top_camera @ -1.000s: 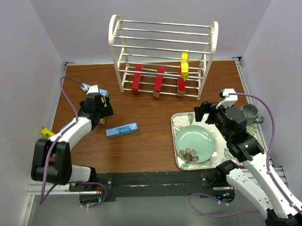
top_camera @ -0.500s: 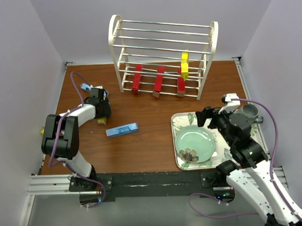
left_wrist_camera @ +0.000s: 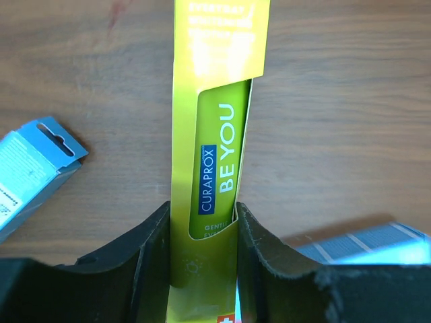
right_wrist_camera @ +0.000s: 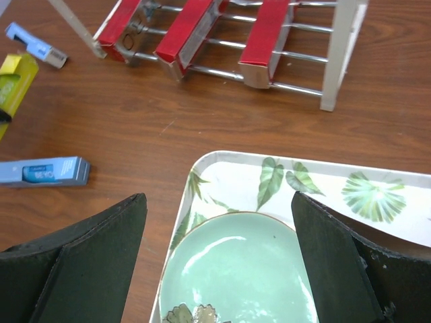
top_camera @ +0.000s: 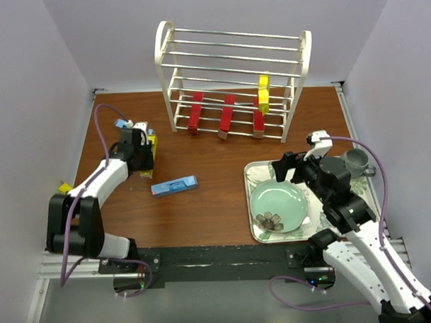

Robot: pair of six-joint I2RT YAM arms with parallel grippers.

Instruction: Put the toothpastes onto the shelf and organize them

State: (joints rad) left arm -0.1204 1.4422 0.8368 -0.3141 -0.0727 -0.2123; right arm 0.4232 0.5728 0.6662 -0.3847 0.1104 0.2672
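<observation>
The white wire shelf [top_camera: 163,71] stands at the back of the table. Three red toothpastes [top_camera: 227,116] lean on its lower rungs [right_wrist_camera: 188,30], and a yellow one [top_camera: 263,93] stands higher at the right. My left gripper [top_camera: 139,151] is shut on another yellow toothpaste [left_wrist_camera: 215,134], its fingers [left_wrist_camera: 151,249] pressed on both long sides low over the table. Light blue toothpastes lie beside it [left_wrist_camera: 34,168] and on the open table [top_camera: 174,185]. One more yellow toothpaste [top_camera: 64,188] lies at the left edge. My right gripper [right_wrist_camera: 217,202] hangs open over the tray, holding nothing.
A floral tray [top_camera: 253,176] at the right holds a pale green plate [top_camera: 277,205]. A grey cup [top_camera: 357,159] stands beside my right arm. Walls close in the left, right and back sides of the table.
My left gripper has closed on the yellow toothpaste and its arm has shifted a little. My right arm has swayed slightly, its gripper still open.
</observation>
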